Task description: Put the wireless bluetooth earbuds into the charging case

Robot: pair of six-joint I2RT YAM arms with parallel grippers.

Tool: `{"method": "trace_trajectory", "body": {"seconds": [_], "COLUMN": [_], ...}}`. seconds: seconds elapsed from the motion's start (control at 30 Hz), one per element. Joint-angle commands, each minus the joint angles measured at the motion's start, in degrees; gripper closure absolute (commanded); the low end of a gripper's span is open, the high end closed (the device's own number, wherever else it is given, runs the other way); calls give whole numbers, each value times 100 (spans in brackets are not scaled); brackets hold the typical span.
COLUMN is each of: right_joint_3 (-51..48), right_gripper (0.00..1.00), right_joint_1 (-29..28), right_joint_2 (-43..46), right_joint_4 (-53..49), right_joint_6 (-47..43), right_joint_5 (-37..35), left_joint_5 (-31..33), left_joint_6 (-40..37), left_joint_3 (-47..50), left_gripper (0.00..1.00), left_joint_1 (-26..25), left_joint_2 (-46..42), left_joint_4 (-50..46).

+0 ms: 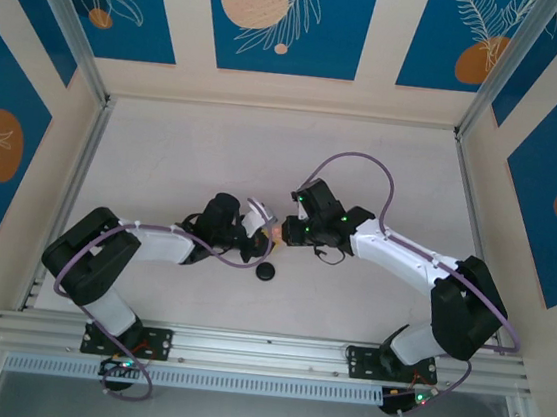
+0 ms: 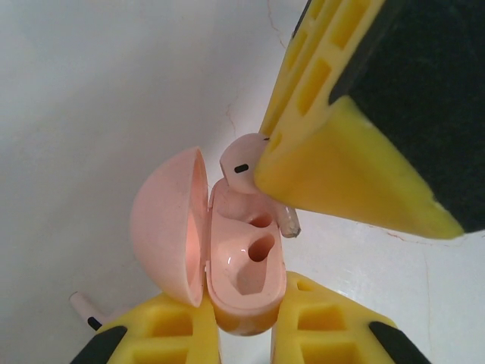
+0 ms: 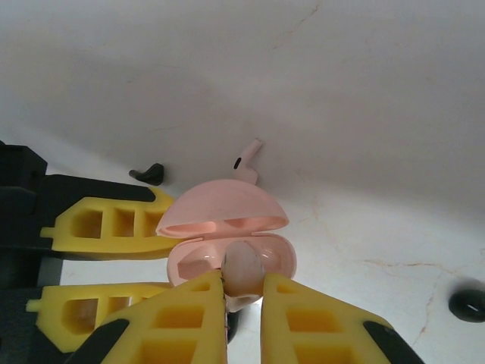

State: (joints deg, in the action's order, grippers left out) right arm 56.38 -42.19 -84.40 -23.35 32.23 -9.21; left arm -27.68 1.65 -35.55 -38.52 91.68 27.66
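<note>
The open pink case [image 2: 242, 262] is clamped at its base by the left gripper [image 2: 246, 324]. A pink earbud [image 3: 244, 265] is pinched in the right gripper [image 3: 242, 294] just over the case's sockets, and a second pink earbud [image 3: 246, 158] is seen just behind the case

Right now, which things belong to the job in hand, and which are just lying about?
In hand: pink case, open, in left gripper; pink earbud in right gripper, over the case; second pink earbud, still to go into the case.
Lying about: black earbud, black case.
</note>
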Motion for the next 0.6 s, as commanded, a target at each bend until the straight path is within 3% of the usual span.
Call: {"method": "trace_trajectory", "body": {"seconds": [0.0, 0.57], "right_joint_3": [40, -1131], "right_gripper": [85, 85], "right_joint_1": [-113, -90], "right_joint_2": [180, 1242], "right_joint_4": [5, 1839], "right_joint_6": [-179, -1260], "right_joint_5": [-508, -540], "left_joint_5": [-264, -737], "left_joint_6": [107, 458], "left_joint_3": [-166, -200], "left_gripper": [92, 92], "left_joint_1": [-8, -12], "left_joint_2": [-77, -72], "left_joint_4": [143, 288]}}
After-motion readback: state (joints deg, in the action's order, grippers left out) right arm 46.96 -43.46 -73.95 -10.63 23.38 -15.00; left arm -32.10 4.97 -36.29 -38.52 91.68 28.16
